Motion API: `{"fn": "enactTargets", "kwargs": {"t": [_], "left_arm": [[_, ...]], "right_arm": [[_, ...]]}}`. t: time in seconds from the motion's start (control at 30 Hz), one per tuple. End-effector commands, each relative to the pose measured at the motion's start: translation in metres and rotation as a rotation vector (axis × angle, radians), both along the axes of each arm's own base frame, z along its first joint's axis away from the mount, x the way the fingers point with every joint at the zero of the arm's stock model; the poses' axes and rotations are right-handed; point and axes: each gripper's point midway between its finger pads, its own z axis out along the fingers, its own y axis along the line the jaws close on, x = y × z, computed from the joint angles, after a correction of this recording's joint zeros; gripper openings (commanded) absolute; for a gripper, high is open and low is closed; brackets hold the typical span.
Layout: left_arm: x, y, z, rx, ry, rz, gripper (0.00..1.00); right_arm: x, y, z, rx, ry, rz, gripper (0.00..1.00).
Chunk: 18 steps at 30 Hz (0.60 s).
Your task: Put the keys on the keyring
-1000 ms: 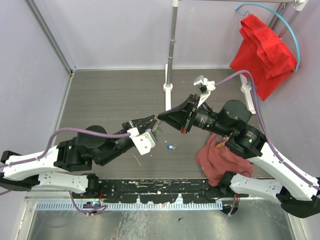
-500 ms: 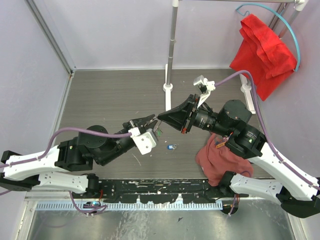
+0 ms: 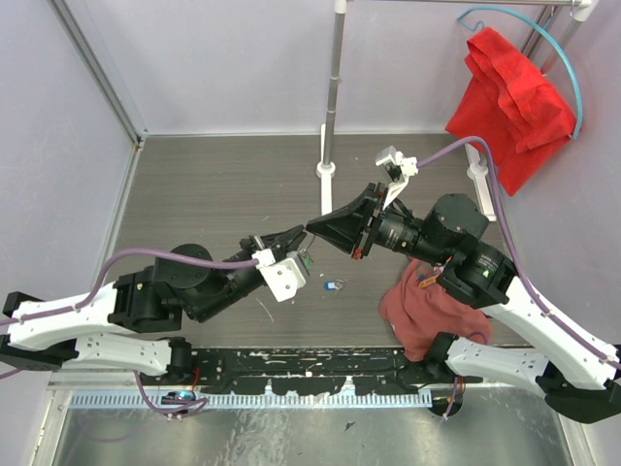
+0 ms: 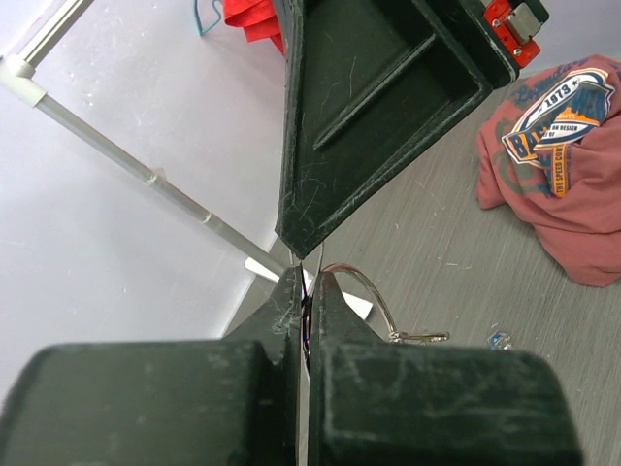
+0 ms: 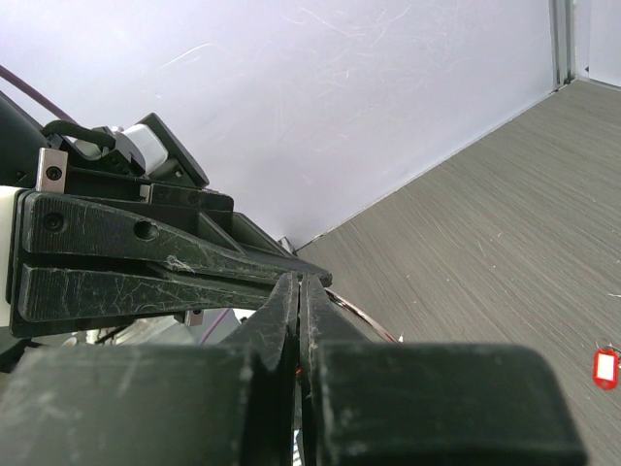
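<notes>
The thin silver wire keyring point(image 4: 376, 294) sticks out beside the tips of the closed left gripper point(image 4: 307, 279), seemingly pinched there above the grey wood-grain table point(image 3: 213, 194). It looks light, springy and slippery, so it is best gripped across the wire. The right gripper point(image 5: 296, 287), jaws together, meets it tip to tip. Whatever it holds is hidden. A small blue-headed key point(image 3: 333, 285) lies below.

Left fingers point(image 4: 281, 320) closed; right fingers point(image 5: 277, 316) closed; tips nearly touching.
</notes>
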Motion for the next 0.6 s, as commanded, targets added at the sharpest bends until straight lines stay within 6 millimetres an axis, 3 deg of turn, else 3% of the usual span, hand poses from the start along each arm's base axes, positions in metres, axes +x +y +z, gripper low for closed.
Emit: {"fn": "enactTargets", "kwargs": {"t": [0.0, 0.27, 0.43, 0.57], "left_arm": [[0.000, 0.000, 0.012, -0.058, 0.000, 0.004, 0.00], [0.003, 0.006, 0.011, -0.039, -0.003, 0.024, 0.00], [0.004, 0.008, 0.009, -0.010, -0.008, 0.037, 0.00], [0.005, 0.010, 0.007, 0.002, -0.011, 0.042, 0.00]], "right_arm": [[-0.010, -0.011, 0.034, 0.103, -0.068, 0.004, 0.01], [-0.007, -0.014, 0.032, 0.079, -0.070, -0.021, 0.02], [0.001, -0.024, 0.032, 0.045, -0.081, -0.092, 0.29], [0.012, -0.041, 0.035, 0.023, -0.094, -0.202, 0.36]]}}
